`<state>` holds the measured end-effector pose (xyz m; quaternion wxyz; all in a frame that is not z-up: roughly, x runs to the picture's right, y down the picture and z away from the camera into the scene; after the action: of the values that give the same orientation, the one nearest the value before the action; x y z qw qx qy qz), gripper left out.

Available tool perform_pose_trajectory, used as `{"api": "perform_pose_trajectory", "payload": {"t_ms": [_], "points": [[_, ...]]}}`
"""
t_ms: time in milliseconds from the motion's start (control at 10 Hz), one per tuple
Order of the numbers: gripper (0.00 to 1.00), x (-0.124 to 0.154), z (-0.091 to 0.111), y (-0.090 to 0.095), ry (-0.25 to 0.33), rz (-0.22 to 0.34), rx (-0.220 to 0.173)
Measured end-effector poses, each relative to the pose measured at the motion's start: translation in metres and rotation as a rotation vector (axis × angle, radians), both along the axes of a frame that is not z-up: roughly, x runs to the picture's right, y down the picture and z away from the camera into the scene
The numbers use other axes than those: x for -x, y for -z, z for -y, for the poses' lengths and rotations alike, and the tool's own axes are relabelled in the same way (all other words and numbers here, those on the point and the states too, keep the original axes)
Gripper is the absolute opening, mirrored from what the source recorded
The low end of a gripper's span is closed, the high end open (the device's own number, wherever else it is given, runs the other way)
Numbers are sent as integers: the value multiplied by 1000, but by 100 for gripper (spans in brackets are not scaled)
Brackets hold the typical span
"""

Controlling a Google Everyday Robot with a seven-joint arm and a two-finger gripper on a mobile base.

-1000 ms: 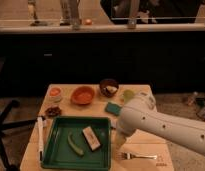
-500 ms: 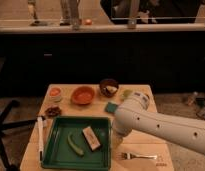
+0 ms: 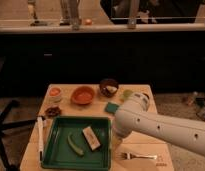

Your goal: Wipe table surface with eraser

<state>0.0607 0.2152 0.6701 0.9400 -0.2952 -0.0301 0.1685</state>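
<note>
1. Eyes on the eraser [image 3: 91, 138]: it lies inside the green tray [image 3: 76, 120], in the right half, pale top up, nothing touching it from above. It is not out on the wood yet.
2. Its long axis runs on a diagonal, far-left end to near-right end. Just to its left in the tray lies a green vegetable-like piece [image 3: 74, 145], near it but apart.
3. The gripper [image 3: 116, 142] sits low at the end of the white arm [image 3: 161, 127], just beside the tray's right rim and mostly tucked under the arm. Its jaws are spread wide and hold nothing. The eraser lies to the left of it in this view, over the rim.
4. With only 1 arm, the coming move looks like a short reach across that rim, wrist turned so the jaws straddle the eraser's narrow width. The rim and the green piece are what could get in the way.
5. Out on the table surface [image 3: 93, 111] it's crowded: a teal sponge [image 3: 113, 107] right by the arm, an orange bowl [image 3: 82, 95], a dark bowl [image 3: 109, 86], a white marker [image 3: 40, 139] left of the tray and a fork [image 3: 138, 156] near the front. Wiping room looks tight.
</note>
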Motion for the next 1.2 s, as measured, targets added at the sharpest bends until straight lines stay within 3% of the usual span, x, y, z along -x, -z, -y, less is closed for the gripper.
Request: {"api": "perform_pose_trajectory", "payload": {"t_ms": [300, 600, 900, 1200], "points": [[80, 43, -11, 4, -39, -3, 19], [80, 84, -17, -2, -77, -14, 38], [80, 119, -20, -39, -88, -52, 75], [80, 127, -19, -64, -134, -107, 88]]}}
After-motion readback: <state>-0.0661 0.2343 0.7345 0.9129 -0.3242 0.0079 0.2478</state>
